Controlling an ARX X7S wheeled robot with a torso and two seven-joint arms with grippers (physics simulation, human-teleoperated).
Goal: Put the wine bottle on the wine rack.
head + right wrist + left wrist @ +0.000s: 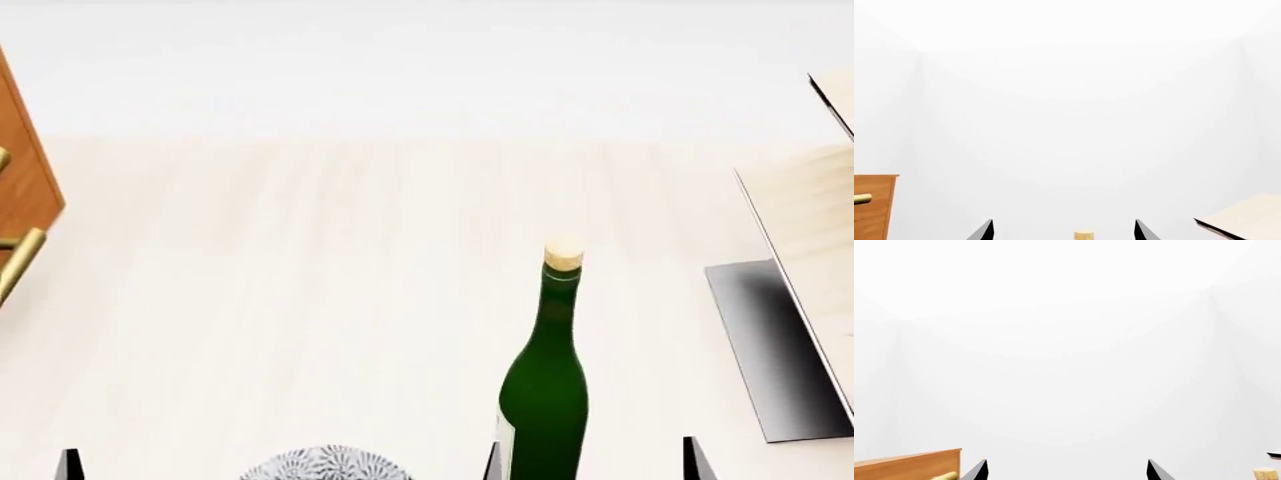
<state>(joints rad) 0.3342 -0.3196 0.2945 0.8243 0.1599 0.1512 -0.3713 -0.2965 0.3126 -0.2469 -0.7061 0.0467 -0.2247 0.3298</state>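
Note:
The wine bottle [545, 400] stands upright on the pale wood table, dark green with a tan cork [563, 255]. The wine rack [817, 225], slanted light boards on a grey metal base [767, 350], is at the right edge. My right gripper [593, 466] is open low at the front, one fingertip [491, 462] on each side of the bottle's body. In the right wrist view the gripper [1064, 231] is wide open and the cork [1083, 234] shows between the tips. My left gripper [1067, 471] is open and empty.
A brown drawer cabinet [24, 170] with brass handles stands at the left edge. A grey patterned bowl [327, 466] sits at the front, left of the bottle. The table [334, 250] runs back to a white wall.

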